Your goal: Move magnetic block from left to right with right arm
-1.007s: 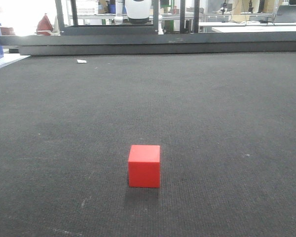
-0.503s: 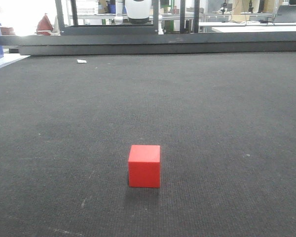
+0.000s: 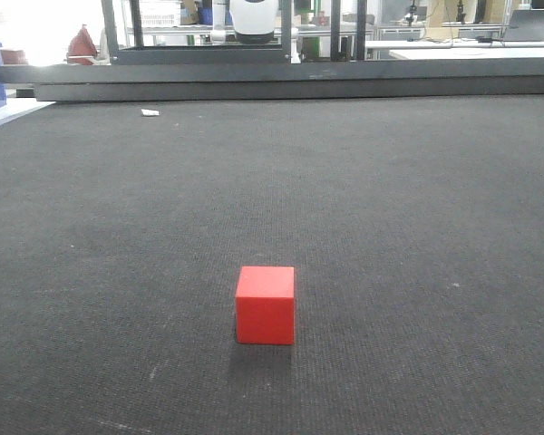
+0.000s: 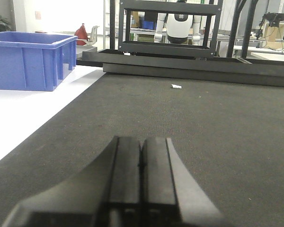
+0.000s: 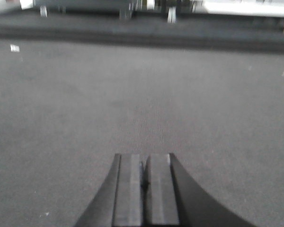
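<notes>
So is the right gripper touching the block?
Apart. Front view shows the red block alone on the mat; right wrist view shows the right gripper over bare mat.

**Bright Room, One Blurry Picture**

The front view is sharp and evenly lit. Light comes from above, so the red block (image 3: 265, 305) casts only a small, soft shadow on the dark mat (image 3: 417, 227) at its near side. The far left corner is washed out white. The left wrist view is clear, but the white surface (image 4: 23, 123) on the left glares. The right wrist view is blurry all over.
</notes>
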You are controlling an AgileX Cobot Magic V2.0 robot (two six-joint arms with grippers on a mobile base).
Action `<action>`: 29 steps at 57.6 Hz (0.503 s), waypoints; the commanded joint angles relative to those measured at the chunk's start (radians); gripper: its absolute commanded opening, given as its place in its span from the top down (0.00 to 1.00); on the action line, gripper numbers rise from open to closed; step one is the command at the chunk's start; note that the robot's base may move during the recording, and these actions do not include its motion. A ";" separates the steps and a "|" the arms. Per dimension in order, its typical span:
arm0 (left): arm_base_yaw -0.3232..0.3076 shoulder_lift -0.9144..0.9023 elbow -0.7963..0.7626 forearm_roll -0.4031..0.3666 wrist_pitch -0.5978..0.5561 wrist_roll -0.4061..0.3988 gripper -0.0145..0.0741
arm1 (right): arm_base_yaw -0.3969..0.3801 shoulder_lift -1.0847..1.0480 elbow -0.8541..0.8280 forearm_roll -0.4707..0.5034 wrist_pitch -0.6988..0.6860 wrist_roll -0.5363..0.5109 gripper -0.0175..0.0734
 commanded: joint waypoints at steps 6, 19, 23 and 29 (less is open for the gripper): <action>-0.007 -0.012 0.008 -0.005 -0.091 0.002 0.98 | -0.003 0.275 -0.180 0.012 -0.027 -0.006 0.78; -0.007 -0.012 0.008 -0.005 -0.091 0.002 0.98 | 0.062 0.589 -0.344 0.015 0.096 0.008 0.78; -0.007 -0.012 0.008 -0.005 -0.091 0.002 0.98 | 0.094 0.664 -0.395 0.006 0.124 0.028 0.78; -0.007 -0.012 0.008 -0.005 -0.091 0.002 0.98 | 0.166 0.786 -0.488 -0.005 0.182 0.099 0.78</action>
